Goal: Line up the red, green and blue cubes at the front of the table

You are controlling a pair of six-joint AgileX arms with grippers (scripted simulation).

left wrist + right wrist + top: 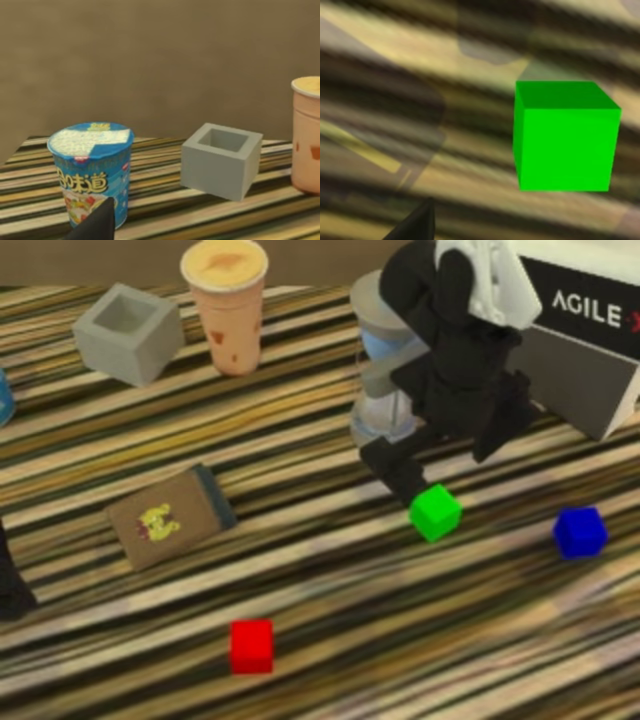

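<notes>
Top view: right tool [415, 485] low over the counter [330, 590], just behind the green cube [435, 512]; opening not discernible, nothing visibly held. Blue cube [580, 532] to the right, red cube [251, 646] front left, all well apart. Left arm parked at the left edge.

Left wrist view: only noodle cup [91, 172], grey box [222, 160] and peach-coloured cup.

Right wrist view: green cube [565, 137] close, free on the counter. Likely rigid, light, smooth-faced; best pinched across two opposite flat sides, mid-height.
</notes>
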